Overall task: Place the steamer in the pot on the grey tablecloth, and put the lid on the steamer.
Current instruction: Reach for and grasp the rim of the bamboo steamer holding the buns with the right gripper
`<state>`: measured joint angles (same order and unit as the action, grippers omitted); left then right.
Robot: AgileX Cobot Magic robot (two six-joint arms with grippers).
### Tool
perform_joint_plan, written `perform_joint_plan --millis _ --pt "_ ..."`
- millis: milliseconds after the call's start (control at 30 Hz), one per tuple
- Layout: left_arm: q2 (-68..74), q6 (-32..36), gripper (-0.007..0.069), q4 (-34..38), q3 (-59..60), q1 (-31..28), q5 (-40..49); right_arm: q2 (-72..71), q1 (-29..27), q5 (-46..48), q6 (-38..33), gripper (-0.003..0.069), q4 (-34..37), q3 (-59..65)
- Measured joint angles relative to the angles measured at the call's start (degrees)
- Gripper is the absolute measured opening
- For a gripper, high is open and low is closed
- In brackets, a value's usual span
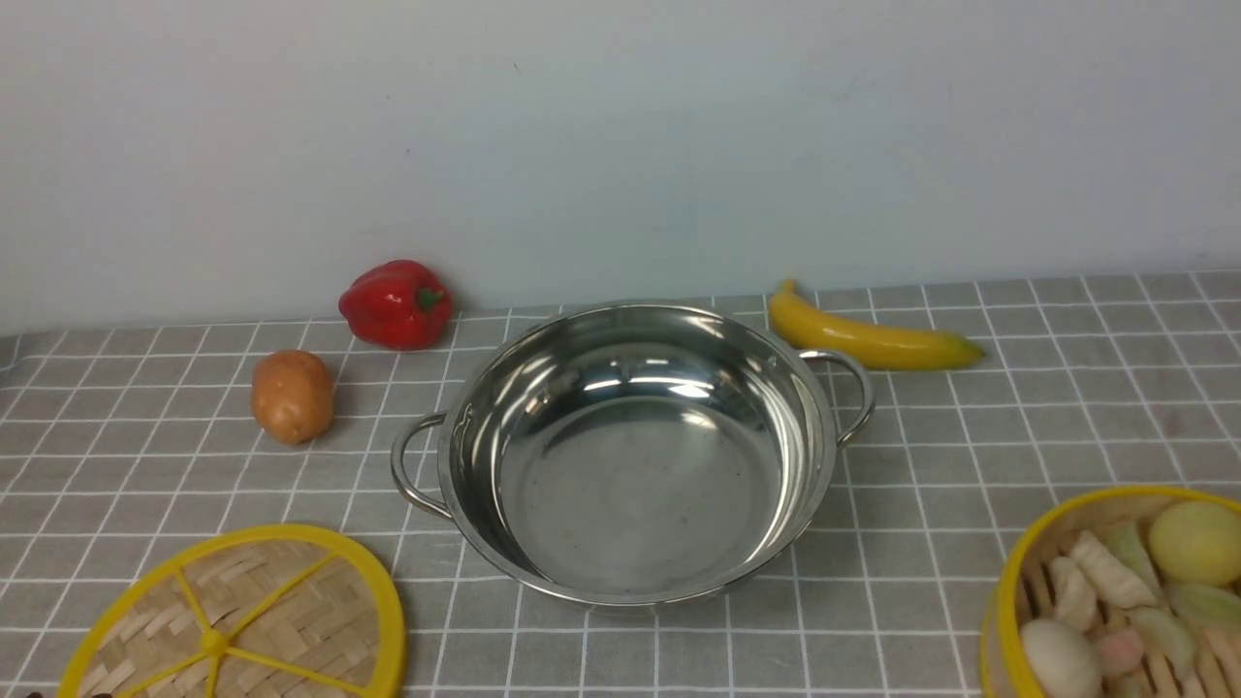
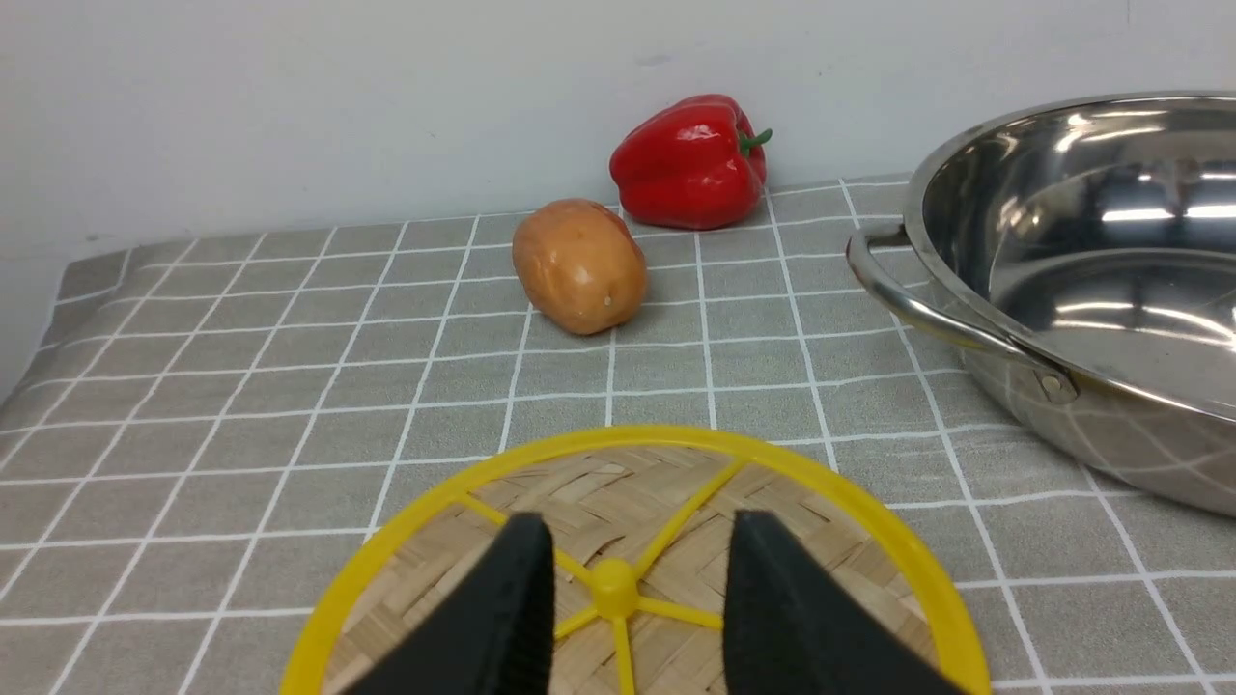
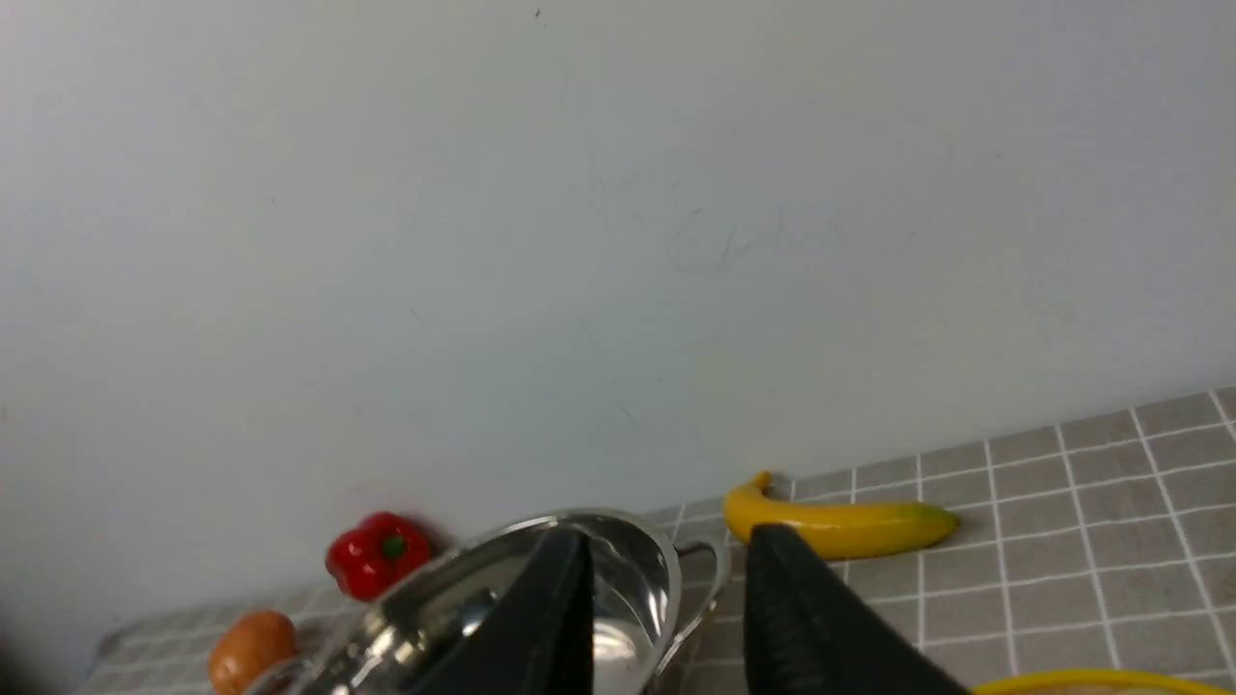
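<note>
Dead centre of the front view sits the pot (image 1: 630, 456) on the grey tablecloth (image 1: 921, 427), with the lid (image 1: 238, 620) lower left, the steamer (image 1: 1115, 591) lower right, and both the left gripper (image 2: 632, 608) and right gripper (image 3: 666, 618) hanging open, holding nothing.

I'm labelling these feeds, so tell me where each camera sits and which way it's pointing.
Front view: between the arms, facing the wall over the pot; no arm shows.
Left wrist view: low behind the left claw, open above the lid, facing potato and pepper.
Right wrist view: behind the right claw, open and empty, tilted up at the wall.
All three share pot, pepper and potato.
</note>
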<state>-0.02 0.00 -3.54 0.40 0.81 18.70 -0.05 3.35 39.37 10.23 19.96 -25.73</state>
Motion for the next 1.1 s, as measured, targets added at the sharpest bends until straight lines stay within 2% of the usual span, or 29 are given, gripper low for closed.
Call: perform_joint_plan --millis 133,200,367,533,667,867,1033,1100 --pt "0.0 0.0 0.0243 0.0 0.0 0.0 0.0 1.39 0.0 7.97 -2.95 0.0242 -3.83 -3.98" --pt "0.0 0.0 0.0243 0.0 0.0 0.0 0.0 6.46 0.0 18.33 -3.94 0.0242 -9.55 -8.72" --pt "0.0 0.0 0.0243 0.0 0.0 0.0 0.0 18.05 0.0 29.7 -4.36 0.0242 -17.72 -13.1" --pt "0.0 0.0 0.0243 0.0 0.0 0.0 0.0 30.12 0.0 31.02 -3.48 0.0242 -23.17 -13.67" --pt "0.0 0.0 0.0243 0.0 0.0 0.0 0.0 39.9 0.0 31.06 -0.6 0.0242 -25.16 -13.73" --pt "0.0 0.0 0.0243 0.0 0.0 0.0 0.0 50.75 0.0 30.94 -0.26 0.0242 -27.83 -13.73" --pt "0.0 0.0 0.0243 0.0 0.0 0.0 0.0 53.49 0.0 30.89 -2.72 0.0242 -25.15 -13.73" --pt "0.0 0.0 0.0243 0.0 0.0 0.0 0.0 53.49 0.0 30.94 -6.72 0.0242 -20.38 -13.73"
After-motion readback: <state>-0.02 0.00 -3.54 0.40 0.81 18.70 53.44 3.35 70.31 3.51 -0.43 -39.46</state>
